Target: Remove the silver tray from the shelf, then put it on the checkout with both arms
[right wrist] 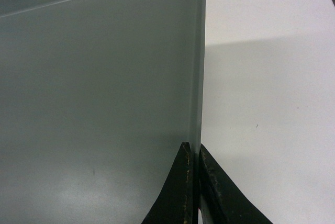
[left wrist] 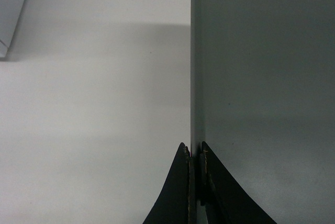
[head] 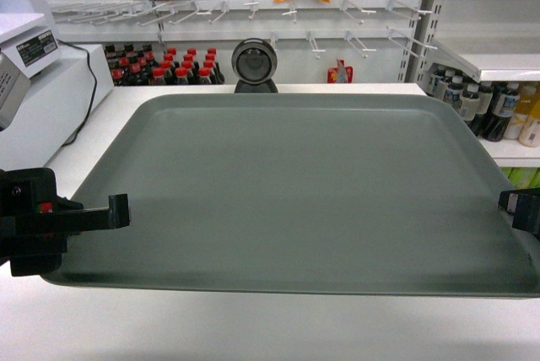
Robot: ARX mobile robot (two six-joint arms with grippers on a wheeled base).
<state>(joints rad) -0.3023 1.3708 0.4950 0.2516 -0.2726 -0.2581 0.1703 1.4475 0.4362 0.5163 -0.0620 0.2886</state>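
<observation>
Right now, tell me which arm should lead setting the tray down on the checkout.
Neither. The left claw and right claw each pinch a side rim of the silver tray above the checkout; probably lower together.

1 silver tray (head: 295, 192), 2 grippers (head: 118, 212) (head: 506, 202), 1 scanner (head: 254, 63)

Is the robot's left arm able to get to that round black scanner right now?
Probably not. The left gripper is shut on the tray, and the scanner sits beyond the tray's far edge.

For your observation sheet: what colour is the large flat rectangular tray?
Matte dark grey-green, plain and unmarked: the large flat rectangular tray, clearest in the head view.
</observation>
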